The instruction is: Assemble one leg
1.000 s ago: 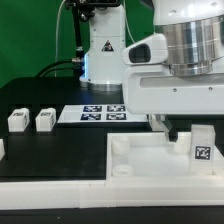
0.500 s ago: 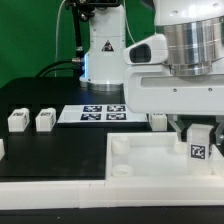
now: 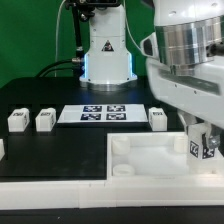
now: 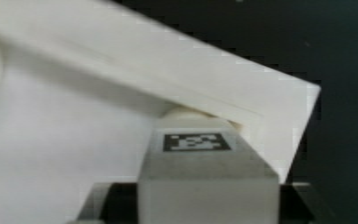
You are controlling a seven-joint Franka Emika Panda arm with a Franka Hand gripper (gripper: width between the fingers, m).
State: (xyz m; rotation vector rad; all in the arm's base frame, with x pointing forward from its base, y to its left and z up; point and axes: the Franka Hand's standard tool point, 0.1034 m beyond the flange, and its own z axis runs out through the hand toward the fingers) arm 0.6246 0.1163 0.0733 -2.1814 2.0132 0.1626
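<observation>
Leg, a small white plastic post [image 3: 200, 148] with a black-and-white square tag, stood at the big white square tray's [image 3: 150, 165] corner on the exterior view's right, clenched in the claw [image 3: 203, 140]. It seemed light, stiff and somewhat slippery; gripping its flat sides looked safest.

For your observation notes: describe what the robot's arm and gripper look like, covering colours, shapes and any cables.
The arm is white with a ribbed, silver metal cylinder at the wrist and a blocky white housing below. The gripper has dark fingers. Behind, the white base glows blue at its foot, with black cables beside it.
</observation>
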